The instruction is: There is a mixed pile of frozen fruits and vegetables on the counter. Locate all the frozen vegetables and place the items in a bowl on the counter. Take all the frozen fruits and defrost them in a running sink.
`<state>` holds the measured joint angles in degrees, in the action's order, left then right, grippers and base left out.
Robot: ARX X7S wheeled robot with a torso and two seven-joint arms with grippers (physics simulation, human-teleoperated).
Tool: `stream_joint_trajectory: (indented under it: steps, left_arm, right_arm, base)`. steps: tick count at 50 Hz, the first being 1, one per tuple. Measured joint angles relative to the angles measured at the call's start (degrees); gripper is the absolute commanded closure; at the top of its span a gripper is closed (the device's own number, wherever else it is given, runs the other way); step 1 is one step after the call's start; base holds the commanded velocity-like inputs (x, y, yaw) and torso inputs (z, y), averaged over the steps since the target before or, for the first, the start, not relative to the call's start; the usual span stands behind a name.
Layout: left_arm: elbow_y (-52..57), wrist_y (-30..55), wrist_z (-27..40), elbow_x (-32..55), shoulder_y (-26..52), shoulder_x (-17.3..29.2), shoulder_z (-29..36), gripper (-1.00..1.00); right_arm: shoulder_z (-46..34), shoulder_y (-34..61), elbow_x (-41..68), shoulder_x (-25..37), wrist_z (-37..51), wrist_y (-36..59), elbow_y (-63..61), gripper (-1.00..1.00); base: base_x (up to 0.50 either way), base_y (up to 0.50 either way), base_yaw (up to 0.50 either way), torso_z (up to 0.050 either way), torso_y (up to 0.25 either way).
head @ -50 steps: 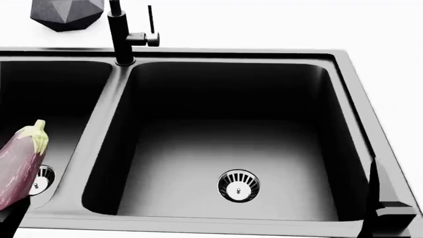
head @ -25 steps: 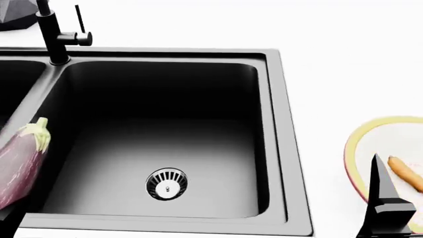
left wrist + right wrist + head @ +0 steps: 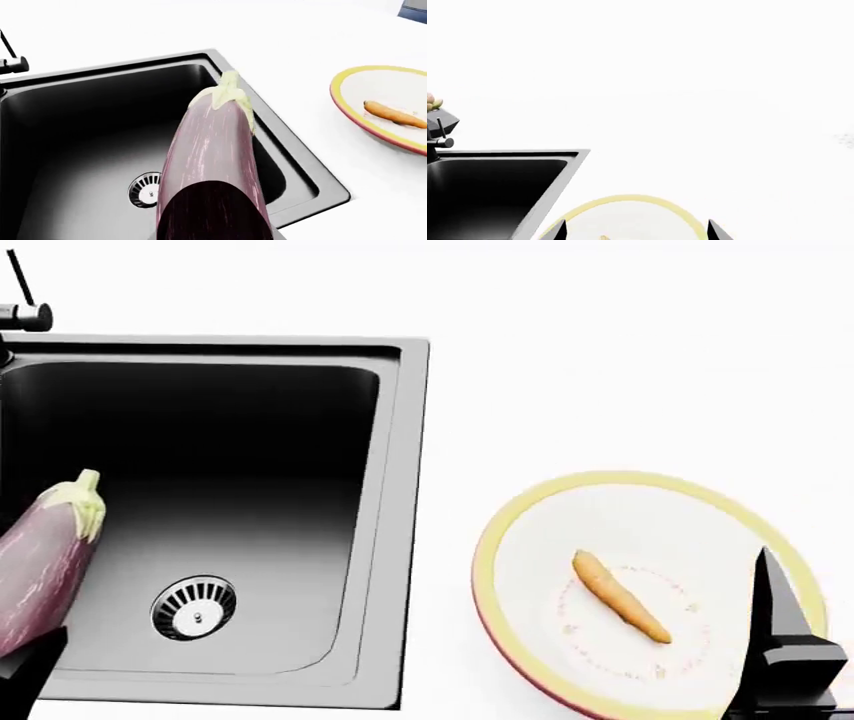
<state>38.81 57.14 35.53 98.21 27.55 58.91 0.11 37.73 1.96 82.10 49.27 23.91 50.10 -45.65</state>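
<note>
A purple, white-streaked eggplant [image 3: 43,565] with a pale green cap is held up over the dark sink [image 3: 406,490]; my left gripper [image 3: 30,672] is shut on its lower end. In the left wrist view the eggplant [image 3: 213,150] hides the fingers. On the white counter [image 3: 641,360] to the right of the sink stands the yellow-rimmed bowl [image 3: 627,478], and an orange carrot [image 3: 621,597] lies in it. My right gripper [image 3: 637,231] hangs open just above the bowl's near side, holding nothing. No frozen fruits are in view.
The sink's steel strainer drain [image 3: 194,607] lies below the eggplant. The black faucet [image 3: 19,302] stands at the sink's far left corner. A dark faceted pot [image 3: 442,121] sits beyond it on the counter. The bowl's rim [image 3: 371,69] lies a short way right of the sink's edge.
The head view has swung right: the sink slid left and the bowl with the carrot came fully into view. The eggplant stays in my left gripper.
</note>
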Motion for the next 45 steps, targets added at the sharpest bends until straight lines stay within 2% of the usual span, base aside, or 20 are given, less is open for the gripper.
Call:
stream_joint_trajectory:
  steps: [22, 30, 39, 45]
  left_arm:
    - [-0.23, -0.19, 0.5, 0.29, 1.54, -0.36, 0.73, 1.0]
    - [-0.34, -0.49, 0.4, 0.15, 1.77, -0.41, 0.61, 1.0]
    - [0.0, -0.81, -0.24, -0.65, 0.94, -0.51, 0.26, 1.0]
    - [0.18, -0.64, -0.42, -0.8, 1.31, -0.68, 0.65, 1.0]
  right_arm:
    - [-0.42, 0.88, 0.09, 0.18, 0.39, -0.6, -0.01, -1.0]
    - [-0.48, 0.77, -1.3, 0.09, -0.7, -0.92, -0.8, -1.0]
    - [-0.99, 0.76, -2.89, 0.08, -1.72, -1.14, -1.53, -1.0]
    - [-0.98, 0.85, -2.85, 0.05, -1.41, -1.24, -1.44, -1.0]
  base:
    - [0.0, -0.5, 0.0, 0.0, 0.0]
    - [0.25, -0.48, 0.0, 0.0, 0.001]
    - [0.43, -0.3, 0.0, 0.0, 0.001]
    - [0.03, 0.0, 0.0, 0.0, 0.002]
